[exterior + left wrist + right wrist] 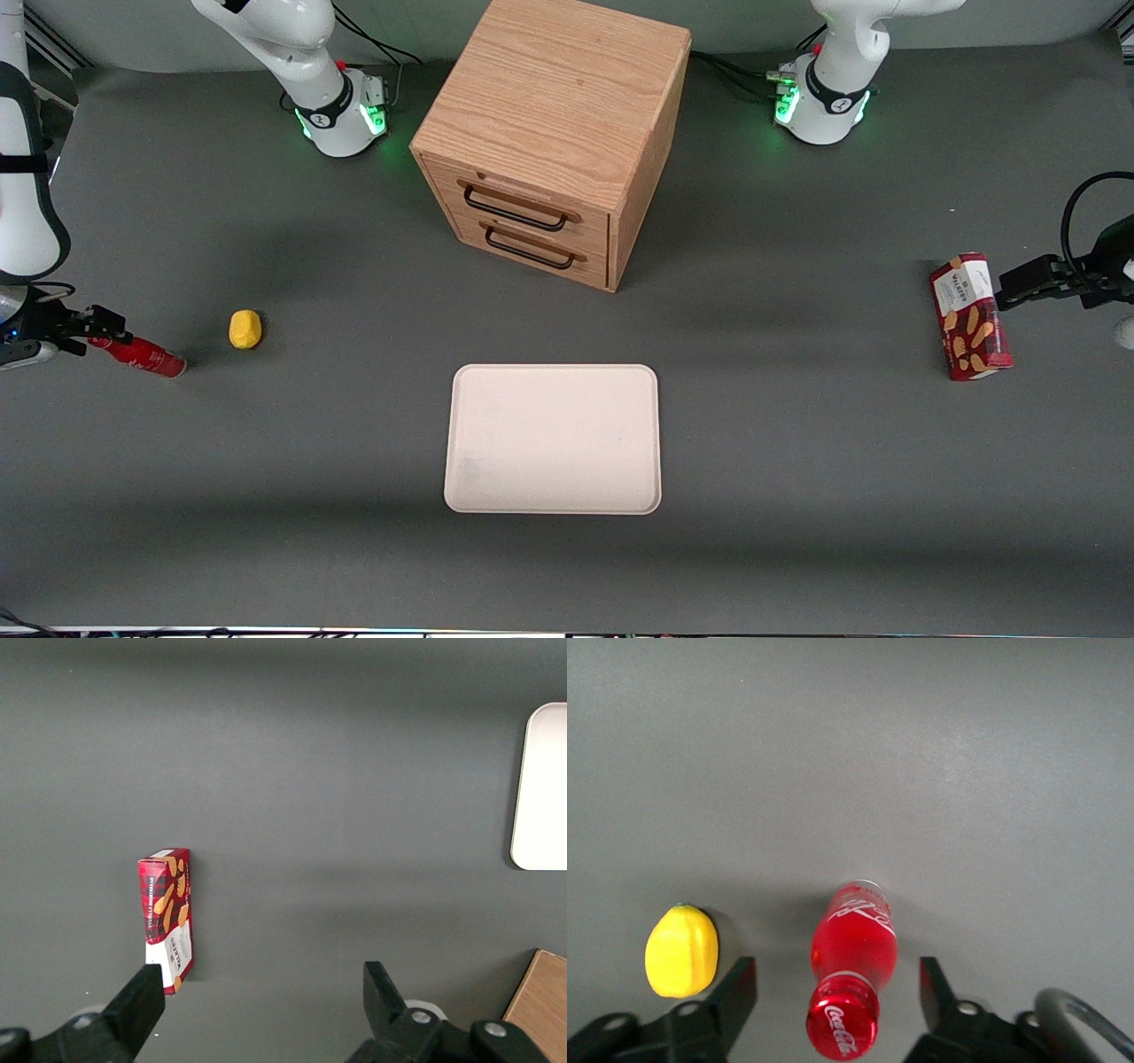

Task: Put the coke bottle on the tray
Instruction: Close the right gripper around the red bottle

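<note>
The coke bottle (142,354) is standing at the front view's mid-left edge, its cap between the open fingers of the gripper (96,330). A lemon (245,329) is sitting just beside it. The tray (554,439) is lying lower centre, nearer the camera than the drawer cabinet (554,133).

End effector (97,326) body cut off by front view's edge.

My grey tabletop (797,461) carries the tray (553,439) mid-front, wooden drawer cabinet (554,133) at the back, snack box (970,316) toward the parked arm's end, lemon (245,329) and coke bottle (142,354) by my tool (84,332) at my edge.
</note>
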